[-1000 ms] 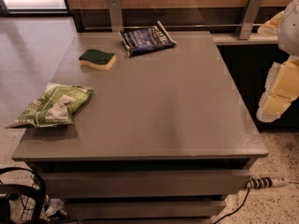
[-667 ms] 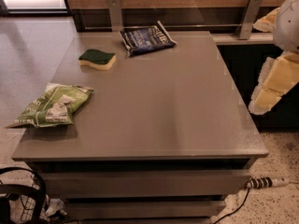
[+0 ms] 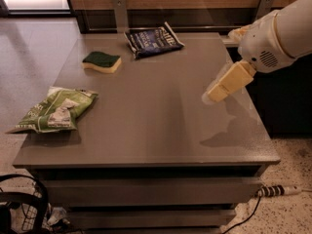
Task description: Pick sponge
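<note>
The sponge (image 3: 102,62), dark green on top with pale yellow foam below, lies flat on the grey table (image 3: 156,126) at the far left. My gripper (image 3: 218,91) comes in from the right on a white arm (image 3: 278,30), over the table's right side, well to the right of the sponge and not touching it. Its pale yellow pads point down and to the left.
A dark blue snack bag (image 3: 153,41) lies at the table's far edge, right of the sponge. A green-and-white crinkled snack bag (image 3: 54,110) lies at the left edge. Black cables (image 3: 19,204) are on the floor at lower left, a power strip (image 3: 275,191) at lower right.
The arm has swung in from the right edge over the table's right side, toward the left. The sponge and both bags have not moved.
</note>
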Available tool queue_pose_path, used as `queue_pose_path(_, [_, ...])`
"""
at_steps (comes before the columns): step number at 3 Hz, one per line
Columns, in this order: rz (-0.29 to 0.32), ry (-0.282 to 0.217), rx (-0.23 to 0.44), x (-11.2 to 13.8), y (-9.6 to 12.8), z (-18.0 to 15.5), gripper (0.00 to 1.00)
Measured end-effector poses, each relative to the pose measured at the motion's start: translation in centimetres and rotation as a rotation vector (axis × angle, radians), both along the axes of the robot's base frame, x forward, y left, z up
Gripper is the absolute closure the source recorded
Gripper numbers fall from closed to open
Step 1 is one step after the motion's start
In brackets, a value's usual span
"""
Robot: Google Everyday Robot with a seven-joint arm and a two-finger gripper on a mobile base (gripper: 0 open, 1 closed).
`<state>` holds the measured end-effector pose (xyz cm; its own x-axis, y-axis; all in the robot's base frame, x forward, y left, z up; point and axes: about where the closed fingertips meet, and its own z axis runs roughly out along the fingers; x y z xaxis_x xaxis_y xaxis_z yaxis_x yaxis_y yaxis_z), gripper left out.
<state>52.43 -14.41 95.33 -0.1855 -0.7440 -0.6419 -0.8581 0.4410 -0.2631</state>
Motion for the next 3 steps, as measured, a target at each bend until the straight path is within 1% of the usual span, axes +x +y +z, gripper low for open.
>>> queue_pose_path(1, [0.025, -0.097, 0.384, 6.8, 8.4, -0.1, 0.0])
queue_pose_path(2, [-0.019, -0.206, 0.535, 11.5, 11.2, 1.8, 0.0])
queue_pose_path(3, [-0.018, -0.207, 0.534, 11.6, 11.5, 1.8, 0.0])
